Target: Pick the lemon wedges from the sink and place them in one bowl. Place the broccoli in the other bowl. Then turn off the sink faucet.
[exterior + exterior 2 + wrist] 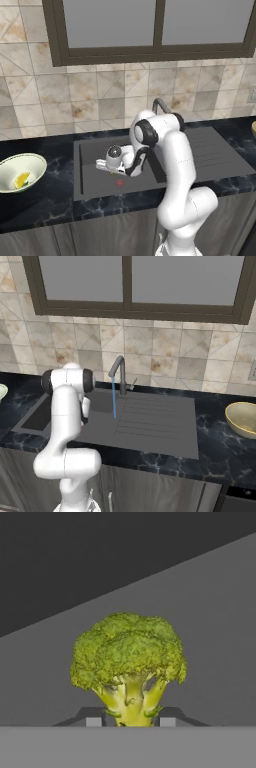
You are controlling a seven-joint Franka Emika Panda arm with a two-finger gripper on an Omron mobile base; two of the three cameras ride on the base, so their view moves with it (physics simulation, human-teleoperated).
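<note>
In the hand view the broccoli lies on its side on the sink floor, and my gripper has its two fingertips pressed against either side of the pale stem. From the left base view my gripper reaches down into the sink, just behind the red spot. A lemon wedge lies in the wide cream-white bowl on the counter to the left. The other bowl sits on the counter far right. The sink faucet runs a thin blue stream.
The ribbed drainboard lies right of the basin. The faucet spout rises just behind my arm's elbow. A tiled wall and a window close off the back. The dark counter runs to its front edge.
</note>
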